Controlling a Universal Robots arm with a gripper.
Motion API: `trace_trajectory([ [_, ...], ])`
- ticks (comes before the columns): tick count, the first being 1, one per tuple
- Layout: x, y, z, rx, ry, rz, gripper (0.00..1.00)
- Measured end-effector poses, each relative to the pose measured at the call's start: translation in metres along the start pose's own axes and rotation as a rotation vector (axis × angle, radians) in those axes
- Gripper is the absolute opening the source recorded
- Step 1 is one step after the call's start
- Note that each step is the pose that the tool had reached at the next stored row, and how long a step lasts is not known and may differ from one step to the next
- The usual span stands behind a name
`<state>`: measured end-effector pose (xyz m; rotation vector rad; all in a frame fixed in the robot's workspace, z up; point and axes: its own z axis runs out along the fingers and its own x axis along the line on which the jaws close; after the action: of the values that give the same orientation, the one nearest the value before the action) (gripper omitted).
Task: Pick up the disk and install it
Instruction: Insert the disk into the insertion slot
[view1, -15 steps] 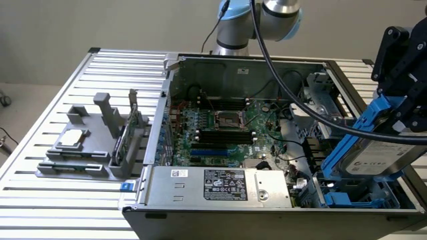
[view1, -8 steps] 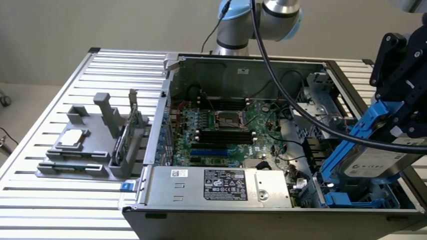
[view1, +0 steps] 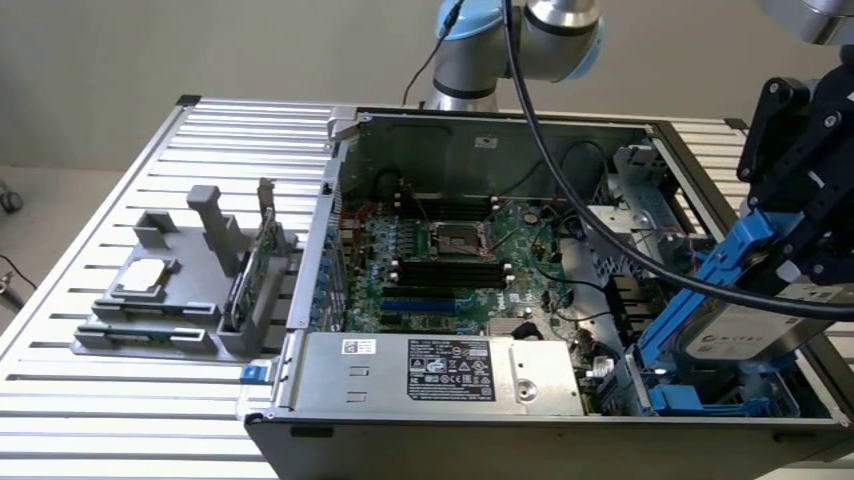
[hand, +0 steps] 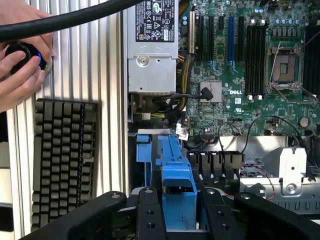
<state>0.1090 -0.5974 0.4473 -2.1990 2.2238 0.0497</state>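
The disk, a silver-grey drive with a white label in a blue carrier frame, hangs tilted above the open computer case's corner at the exterior view's right. My gripper is shut on its upper part. Under it sits the blue drive bay inside the case. In the wrist view the blue carrier stands between my black fingers, with the blue bay just beyond it.
The silver power supply box lies beside the bay, next to the green motherboard. A grey fixture holds a small chip. In the wrist view, a keyboard and a hand holding a black knob are nearby.
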Motion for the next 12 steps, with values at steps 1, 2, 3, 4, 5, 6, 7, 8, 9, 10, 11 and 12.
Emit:
trace_trajectory([
  [1, 0.0004, -0.0002, 0.0004, -0.0016, -0.0002, 0.000, 0.33],
  [2, 0.0010, -0.0005, 0.0008, -0.0036, 0.0000, 0.000, 0.33],
  [3, 0.0016, -0.0010, 0.0013, -0.0056, 0.0000, 0.000, 0.33],
  [4, 0.0021, -0.0015, 0.0017, -0.0072, -0.0003, 0.000, 0.33],
  [5, 0.0026, -0.0020, 0.0020, -0.0083, -0.0006, 0.000, 0.33],
  [6, 0.0030, -0.0023, 0.0021, -0.0090, -0.0009, 0.000, 0.33],
  [7, 0.0033, -0.0024, 0.0022, -0.0091, -0.0016, 0.000, 0.33],
  [8, 0.0037, -0.0026, 0.0024, -0.0093, -0.0021, 0.000, 0.33],
  [9, 0.0039, -0.0027, 0.0027, -0.0093, -0.0027, 0.000, 0.33],
  [10, 0.0039, -0.0027, 0.0029, -0.0093, -0.0027, 0.000, 0.33],
  [11, 0.0039, -0.0028, 0.0032, -0.0093, -0.0027, -0.001, 0.33],
  [12, 0.0040, -0.0028, 0.0037, -0.0093, -0.0028, -0.002, 0.33],
])
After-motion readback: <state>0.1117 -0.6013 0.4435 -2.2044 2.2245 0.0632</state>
